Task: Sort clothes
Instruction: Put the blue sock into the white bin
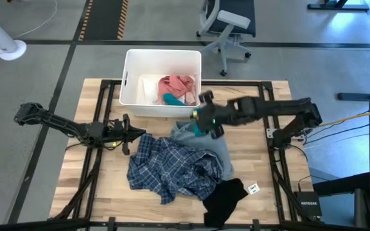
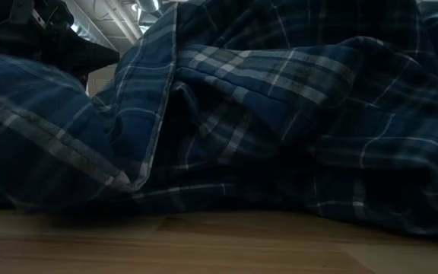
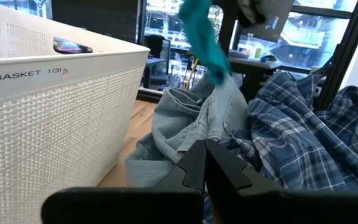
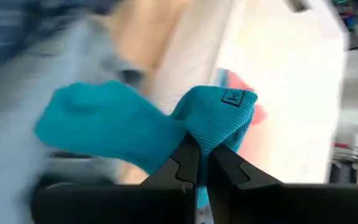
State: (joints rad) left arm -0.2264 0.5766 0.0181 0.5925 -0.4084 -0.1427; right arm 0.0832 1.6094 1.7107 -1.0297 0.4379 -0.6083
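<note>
Your right gripper (image 4: pixel 199 163) has its jaws clamped on a teal sock (image 4: pixel 142 127), hanging just beside the white basket (image 1: pixel 131 77). Pink and teal bits are already inside. Plaid shirt (image 1: pixel 166 165), denim piece (image 3: pixel 185 121) and black item (image 1: pixel 225 197) still sit on the worktop (image 1: pixel 108 192) beside the basket. Left gripper (image 1: pixel 128 133) idles with jaws together.

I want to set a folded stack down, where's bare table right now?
Bare wood lies left of the plaid shirt toward the table edge, and right of the denim piece past the black item. The middle, between shirt and white bin, is crowded.
</note>
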